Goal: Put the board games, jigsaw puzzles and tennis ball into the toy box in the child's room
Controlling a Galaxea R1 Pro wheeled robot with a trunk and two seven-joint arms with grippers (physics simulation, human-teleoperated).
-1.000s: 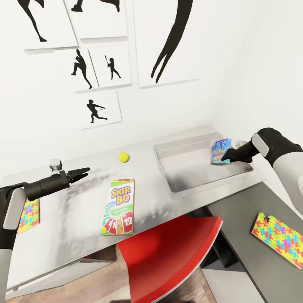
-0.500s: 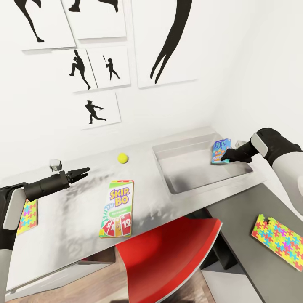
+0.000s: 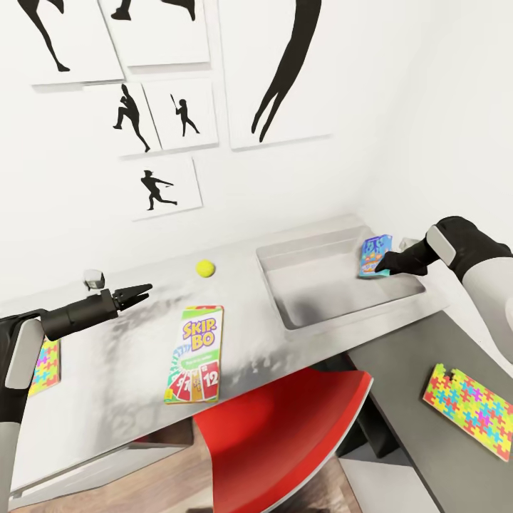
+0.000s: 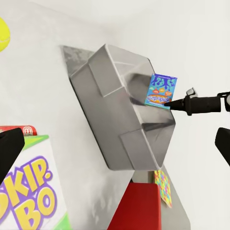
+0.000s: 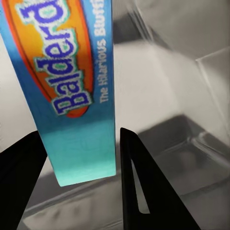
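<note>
The small blue board game (image 3: 374,255) stands tilted over the far right corner of the grey toy box (image 3: 320,296), with my right gripper (image 3: 381,269) shut on its lower edge. The right wrist view has that blue box (image 5: 72,86) between both fingers, above the toy box's floor (image 5: 191,100). The Skip-Bo board game (image 3: 194,354) lies flat on the table (image 3: 114,349). Behind it rests the tennis ball (image 3: 206,268). My left gripper (image 3: 142,291) hovers open to the left of the Skip-Bo box. One jigsaw puzzle (image 3: 44,365) lies under my left arm. Another puzzle (image 3: 468,401) is on the dark lower section.
A red chair (image 3: 285,434) is tucked under the table's front edge. A small white part of my arm sits behind my left gripper. The white wall with black silhouette prints (image 3: 160,189) runs right behind the table.
The room in the picture has drifted slightly left, so the camera moved. Both arms and the blue box keep their places in the picture.
</note>
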